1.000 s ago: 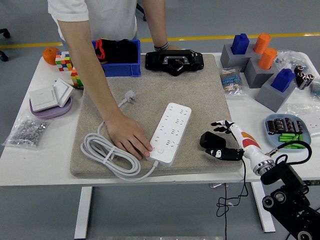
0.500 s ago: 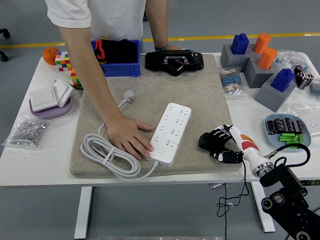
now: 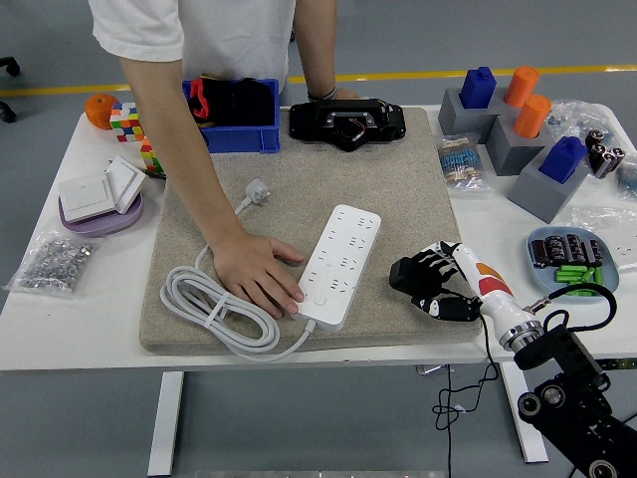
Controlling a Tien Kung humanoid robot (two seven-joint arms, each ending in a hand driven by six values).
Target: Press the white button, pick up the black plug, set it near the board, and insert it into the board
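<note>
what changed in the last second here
The robot's right hand closed its fingers on the black plug and shifted it slightly left, toward the white power strip on the beige felt mat. Unchanged: the person's hand rests flat beside the strip's near end, and the coiled white cable lies where it was.

White table point(image 3: 100, 319). A beige mat point(image 3: 299, 209) is laid across the centre, reaching almost to the near edge. At the far left corner an orange object point(image 3: 100, 110) and coloured cubes point(image 3: 127, 121) are placed; a blue bin point(image 3: 234, 134) is set at the far edge. Toward the left edge a purple dish point(image 3: 100, 216) is seen, and a bag of small metal parts point(image 3: 55, 264) nearer the front. At the far right corner grey blocks point(image 3: 518, 144) are grouped; a blue tray point(image 3: 572, 261) is placed by the right edge.
</note>
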